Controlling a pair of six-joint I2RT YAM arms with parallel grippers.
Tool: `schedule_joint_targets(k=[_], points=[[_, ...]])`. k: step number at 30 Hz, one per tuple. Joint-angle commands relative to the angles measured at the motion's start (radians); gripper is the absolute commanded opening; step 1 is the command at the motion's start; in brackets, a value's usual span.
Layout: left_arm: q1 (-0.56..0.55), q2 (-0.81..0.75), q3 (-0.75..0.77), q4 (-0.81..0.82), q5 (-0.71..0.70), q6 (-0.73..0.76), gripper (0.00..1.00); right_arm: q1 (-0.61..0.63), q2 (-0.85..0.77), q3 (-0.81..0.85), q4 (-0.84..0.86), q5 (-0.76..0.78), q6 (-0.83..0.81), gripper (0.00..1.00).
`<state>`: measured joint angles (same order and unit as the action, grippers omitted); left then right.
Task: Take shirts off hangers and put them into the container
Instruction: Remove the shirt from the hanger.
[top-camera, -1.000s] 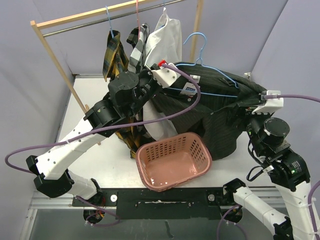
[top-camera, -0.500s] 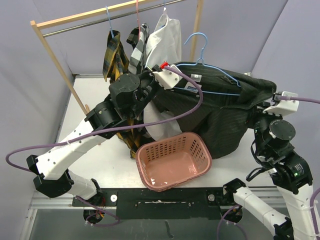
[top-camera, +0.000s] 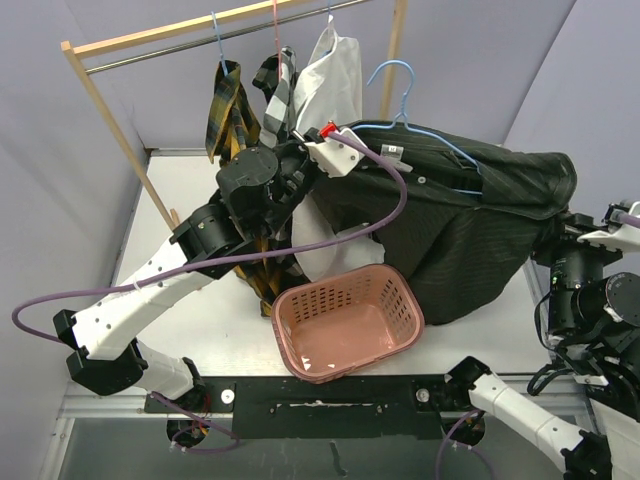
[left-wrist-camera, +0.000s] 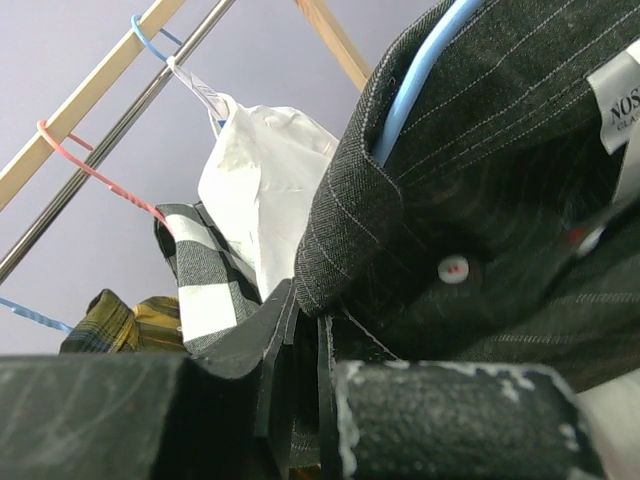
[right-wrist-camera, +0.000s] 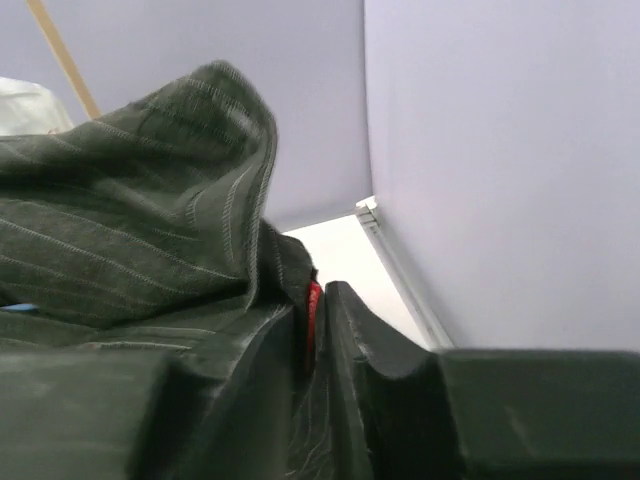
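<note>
The black striped shirt (top-camera: 450, 230) is stretched above the table between both grippers, with a light blue hanger (top-camera: 400, 95) still inside its shoulders. My left gripper (top-camera: 305, 165) is shut on the shirt's collar edge (left-wrist-camera: 340, 240), and the hanger's blue wire (left-wrist-camera: 420, 90) shows just above. My right gripper (top-camera: 565, 222) is shut on a fold at the shirt's far right end (right-wrist-camera: 230, 230). The pink container (top-camera: 412, 318) sits below the shirt near the front edge, holding nothing. The yellow plaid (top-camera: 228, 115), checked (top-camera: 275, 85) and white (top-camera: 335, 70) shirts hang on their hangers.
The wooden rack (top-camera: 110, 120) with its metal rail (top-camera: 180, 45) stands at the back left. The right wall (right-wrist-camera: 500, 150) is close to my right gripper. A purple cable (top-camera: 330, 235) loops from the left wrist across the hanging shirts.
My right gripper went from open to shut on the black shirt and pulled it rightward, spreading the shirt wide. The left arm stayed nearly still.
</note>
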<state>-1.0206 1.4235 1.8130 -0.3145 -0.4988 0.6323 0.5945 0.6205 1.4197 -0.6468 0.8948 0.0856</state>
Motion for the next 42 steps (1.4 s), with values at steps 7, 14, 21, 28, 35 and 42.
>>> schedule_joint_targets(k=[7,14,21,28,35,42], points=[[-0.010,0.000,0.029,0.080,-0.042,0.010,0.00,0.076,0.100,0.119,-0.178,-0.227,0.070,0.74],[-0.026,0.014,0.035,0.075,-0.050,0.020,0.00,0.075,0.195,0.212,-0.191,-0.358,0.040,0.64],[-0.046,0.027,0.037,0.077,-0.059,0.029,0.00,0.075,0.246,0.226,-0.162,-0.361,0.030,0.57],[-0.083,0.020,0.042,0.081,-0.086,0.055,0.00,0.075,0.269,0.200,-0.133,-0.248,0.034,0.42],[-0.107,0.006,0.030,0.113,-0.112,0.088,0.00,0.074,0.260,0.191,-0.166,-0.150,0.062,0.17],[-0.107,0.000,0.026,0.121,-0.119,0.095,0.00,0.076,0.193,0.160,-0.175,-0.007,0.055,0.00]])
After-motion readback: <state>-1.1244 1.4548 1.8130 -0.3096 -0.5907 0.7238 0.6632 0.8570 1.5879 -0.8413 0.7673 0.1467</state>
